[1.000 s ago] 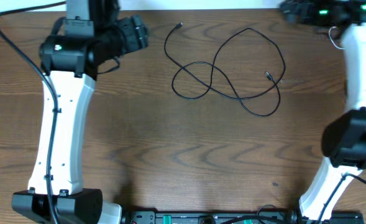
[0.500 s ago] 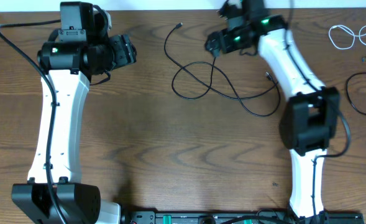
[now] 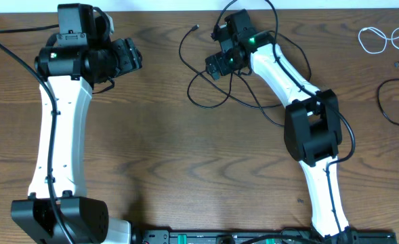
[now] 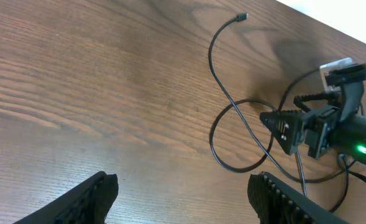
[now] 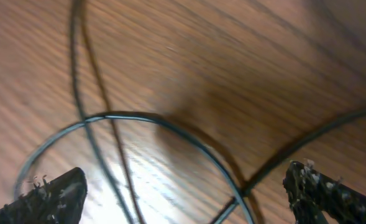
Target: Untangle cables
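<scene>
Counter (image 3: 185, 169): wood, both arms reaching to the far side. Left arm (image 3: 60, 135) sits at far left; left fingers (image 4: 83, 199) are spread wide with nothing between them. Right arm (image 3: 301, 102) reaches in over the tangle; right fingers (image 5: 46, 199) are also splayed, straddling crossed strands and gripping none. Black cable (image 3: 209, 106) lies far-centre in overlapping loops, long axis roughly left-right, partly hidden under the right arm. White cable (image 3: 375, 41) is bunched at the far right corner, well apart. Black cable's free plug (image 3: 196, 28) points toward the far edge.
</scene>
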